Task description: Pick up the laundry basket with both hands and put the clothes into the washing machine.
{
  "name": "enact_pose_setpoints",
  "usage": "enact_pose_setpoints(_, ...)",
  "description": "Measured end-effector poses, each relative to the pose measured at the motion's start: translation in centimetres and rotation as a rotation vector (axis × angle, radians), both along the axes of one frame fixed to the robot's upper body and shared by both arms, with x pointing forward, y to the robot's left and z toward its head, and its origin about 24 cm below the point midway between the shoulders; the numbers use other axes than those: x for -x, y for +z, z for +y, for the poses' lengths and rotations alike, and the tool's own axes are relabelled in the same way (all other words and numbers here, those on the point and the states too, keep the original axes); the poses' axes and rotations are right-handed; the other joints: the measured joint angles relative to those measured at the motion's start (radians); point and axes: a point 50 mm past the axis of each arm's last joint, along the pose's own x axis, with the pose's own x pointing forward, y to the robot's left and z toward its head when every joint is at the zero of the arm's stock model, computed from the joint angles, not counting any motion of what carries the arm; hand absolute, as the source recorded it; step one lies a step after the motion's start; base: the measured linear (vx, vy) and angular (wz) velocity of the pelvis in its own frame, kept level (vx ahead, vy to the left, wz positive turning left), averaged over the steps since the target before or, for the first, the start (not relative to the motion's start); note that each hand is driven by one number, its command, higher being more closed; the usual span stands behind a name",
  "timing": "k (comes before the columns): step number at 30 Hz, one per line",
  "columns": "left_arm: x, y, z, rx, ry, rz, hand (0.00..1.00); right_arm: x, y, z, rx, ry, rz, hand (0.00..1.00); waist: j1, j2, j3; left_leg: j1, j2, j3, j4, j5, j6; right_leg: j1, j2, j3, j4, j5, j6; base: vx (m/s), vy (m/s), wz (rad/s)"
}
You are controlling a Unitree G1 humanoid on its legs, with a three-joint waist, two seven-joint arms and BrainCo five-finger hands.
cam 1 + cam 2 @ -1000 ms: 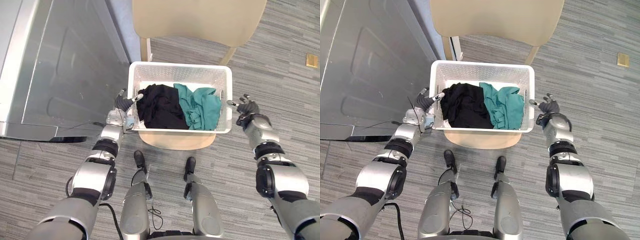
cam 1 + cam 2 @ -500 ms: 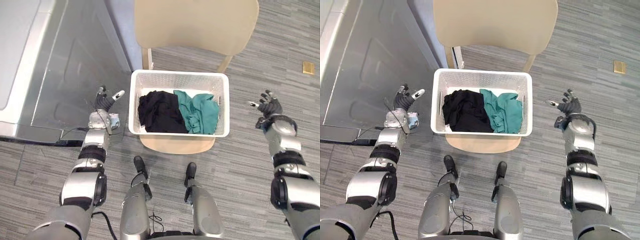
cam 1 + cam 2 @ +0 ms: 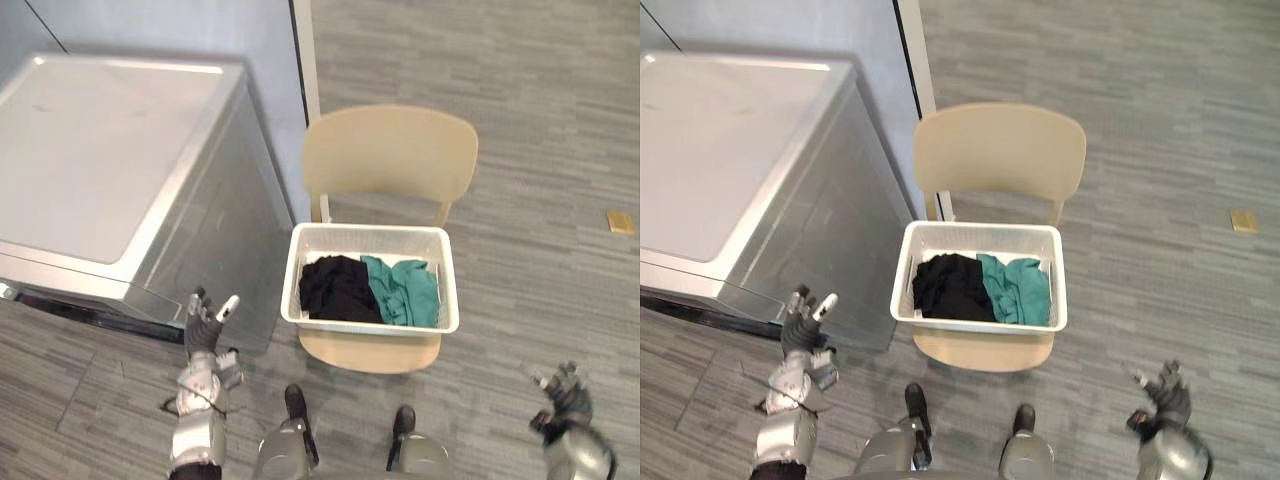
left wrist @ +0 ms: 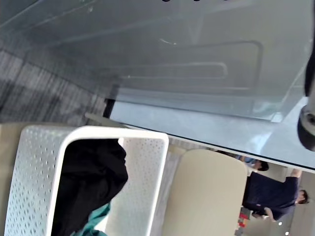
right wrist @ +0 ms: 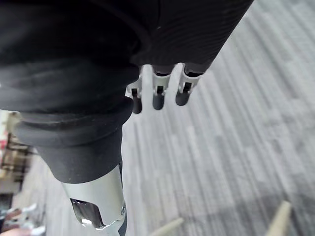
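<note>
A white perforated laundry basket [image 3: 300, 272] sits on the seat of a beige chair [image 3: 390, 160]. Inside lie a black garment [image 3: 338, 288] and a teal garment [image 3: 408, 290]. The silver washing machine [image 3: 95, 190] stands to the left of the chair, its top flat. My left hand [image 3: 205, 322] is held up open beside the machine's front corner, well left of the basket. Low at the right, my right hand [image 3: 563, 388] hangs open over the floor, far from the basket. The left wrist view catches the basket [image 4: 98, 135] and the black garment [image 4: 93, 177].
A small tan plate [image 3: 620, 221] is set in the grey plank floor at the far right. A blue-grey wall panel [image 3: 180, 40] rises behind the washing machine. In the left wrist view a person [image 4: 278, 194] stands in the distance.
The view has pulled back and up, bringing more of the washing machine and chair into sight. Both hands have drawn away from the basket's sides and now are higher, far apart.
</note>
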Motion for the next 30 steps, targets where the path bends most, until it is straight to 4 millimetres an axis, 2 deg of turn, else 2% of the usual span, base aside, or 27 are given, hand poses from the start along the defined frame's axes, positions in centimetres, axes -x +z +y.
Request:
enact_pose_setpoints(4,2.5,-3.4,-1.7,0.097,-0.046,0.141,0.00,1.7,-3.0,4.8,-0.148,0.076,0.094,0.00,0.004,-0.007,-0.043,0.070,-0.001,-0.003,-0.013,-0.004,-0.005,0.069,-0.002,-0.016,0.008,-0.022,0.004,0.02,0.006,0.12)
enact_pose_setpoints(5,3.8,-5.6,-2.2,0.131,-0.063,0.244,0.00,2.0,-4.2,6.4,-0.200,0.115,0.139,0.00,0.009,-0.009,-0.065,0.094,-0.003,-0.005,-0.026,-0.004,-0.005,0.087,-0.003,-0.019,0.014,-0.031,0.003,-0.02,-0.001,0.05)
enact_pose_setpoints(6,4.6,-6.7,-2.4,0.147,-0.063,0.303,0.00,2.3,-4.8,7.1,-0.227,0.127,0.167,0.00,0.009,-0.011,-0.079,0.104,-0.005,-0.007,-0.031,-0.004,-0.005,0.092,-0.005,-0.020,0.017,-0.038,0.006,-0.03,-0.006,0.16)
enact_pose_setpoints(8,8.3,-10.9,-3.0,0.205,-0.042,0.553,0.00,4.1,-7.2,9.5,-0.337,0.140,0.296,0.00,0.005,-0.015,-0.121,0.121,-0.013,-0.034,-0.044,-0.006,-0.003,0.124,-0.009,-0.045,0.016,-0.059,0.016,-0.02,-0.016,0.33)
enact_pose_setpoints(9,10.9,-12.8,-3.3,0.247,-0.010,0.700,0.00,4.9,-8.0,9.6,-0.364,0.129,0.353,0.00,0.002,-0.018,-0.132,0.132,-0.019,-0.053,-0.056,-0.006,-0.002,0.145,-0.007,-0.061,0.010,-0.069,0.015,-0.02,-0.025,0.40)
enact_pose_setpoints(13,14.6,-14.4,-0.9,0.265,0.149,0.881,0.00,5.3,-9.1,9.6,-0.407,0.109,0.438,0.00,0.008,-0.016,-0.132,0.140,-0.020,-0.119,-0.063,0.003,-0.012,0.206,0.007,-0.105,-0.026,-0.069,0.015,-0.01,-0.031,0.45)
enact_pose_setpoints(15,16.8,-14.7,-0.3,0.293,0.216,0.949,0.00,5.3,-9.3,9.6,-0.410,0.121,0.461,0.00,0.031,-0.017,-0.132,0.130,-0.027,-0.156,-0.059,0.012,-0.013,0.221,0.016,-0.135,-0.032,-0.069,0.014,0.00,-0.036,0.49)
enact_pose_setpoints(16,17.7,-14.8,-0.4,0.304,0.230,0.970,0.00,5.0,-9.3,9.7,-0.405,0.138,0.470,0.00,0.033,-0.017,-0.130,0.107,-0.031,-0.196,-0.055,0.030,-0.010,0.224,0.018,-0.176,-0.031,-0.073,0.009,0.02,-0.059,0.81)
enact_pose_setpoints(18,17.6,-14.7,-0.2,0.312,0.250,0.959,0.00,4.7,-9.2,9.5,-0.369,0.195,0.487,0.00,0.039,-0.017,-0.132,0.034,-0.040,-0.272,-0.050,0.074,0.003,0.200,0.012,-0.267,0.026,-0.097,-0.007,0.01,-0.075,1.45)
enact_pose_setpoints(19,16.7,-14.6,-0.4,0.313,0.246,0.929,0.00,4.3,-9.2,9.5,-0.349,0.235,0.497,0.00,0.042,-0.021,-0.121,-0.001,-0.050,-0.310,-0.058,0.091,0.039,0.187,0.001,-0.349,0.070,-0.120,-0.014,-0.02,-0.051,1.74)
enact_pose_setpoints(20,16.3,-14.6,-0.4,0.315,0.243,0.922,0.00,4.1,-9.1,9.5,-0.342,0.244,0.495,0.00,0.042,-0.020,-0.110,-0.019,-0.050,-0.292,-0.063,0.080,0.078,0.186,-0.007,-0.389,0.074,-0.125,-0.018,-0.07,-0.020,1.81)
enact_pose_setpoints(21,15.5,-14.5,-0.1,0.314,0.249,0.901,0.00,3.7,-9.1,9.5,-0.336,0.251,0.494,0.00,0.038,-0.047,-0.092,-0.043,-0.041,-0.186,-0.050,-0.009,0.125,0.196,-0.023,-0.456,0.053,-0.113,-0.024,-0.04,-0.005,1.52)
enact_pose_setpoints(22,15.3,-14.4,0.3,0.298,0.249,0.892,0.00,2.9,-9.1,9.9,-0.345,0.263,0.492,0.00,0.040,-0.065,-0.074,-0.080,-0.021,-0.085,0.075,-0.028,0.135,0.198,-0.060,-0.499,0.062,-0.103,-0.034,0.00,0.005,1.31)
enact_pose_setpoints(23,15.7,-14.4,0.3,0.300,0.253,0.904,0.00,2.3,-9.0,9.6,-0.338,0.264,0.480,0.00,0.038,-0.065,-0.067,-0.084,0.002,-0.055,0.190,-0.030,0.135,0.203,-0.082,-0.510,0.084,-0.103,-0.035,0.05,0.012,0.73)
enact_pose_setpoints(25,16.5,-14.6,0.0,0.308,0.258,0.921,0.00,1.6,-8.6,8.7,-0.311,0.253,0.464,0.00,0.022,-0.052,-0.066,-0.082,0.071,-0.057,0.391,-0.140,0.083,0.214,-0.123,-0.529,0.131,-0.103,-0.035,0.00,0.121,0.45)
enact_pose_setpoints(27,16.3,-14.5,0.1,0.305,0.254,0.919,0.00,1.7,-8.6,8.6,-0.310,0.241,0.462,0.00,0.021,-0.050,-0.066,-0.081,0.143,-0.079,0.480,-0.184,0.042,0.227,-0.128,-0.536,0.146,-0.098,-0.026,-0.01,0.193,0.27)
enact_pose_setpoints(28,16.1,-14.5,0.0,0.303,0.248,0.916,0.00,1.9,-8.6,8.5,-0.307,0.236,0.468,0.00,0.023,-0.048,-0.066,-0.076,0.156,-0.095,0.471,-0.194,0.008,0.227,-0.131,-0.536,0.150,-0.091,-0.014,0.02,0.286,0.27)
enact_pose_setpoints(29,15.5,-14.4,0.2,0.283,0.222,0.908,0.00,2.0,-8.6,8.1,-0.306,0.210,0.468,0.00,0.023,-0.040,-0.075,-0.058,0.132,-0.110,0.398,-0.247,-0.095,0.219,-0.147,-0.539,0.151,-0.066,0.025,0.04,0.330,0.32)
enact_pose_setpoints(30,15.4,-14.4,0.6,0.254,0.197,0.916,0.00,2.2,-8.8,8.5,-0.327,0.194,0.472,0.00,0.019,-0.060,-0.075,-0.044,0.106,-0.103,0.359,-0.256,-0.084,0.211,-0.164,-0.539,0.148,-0.056,0.036,0.08,0.379,0.48)
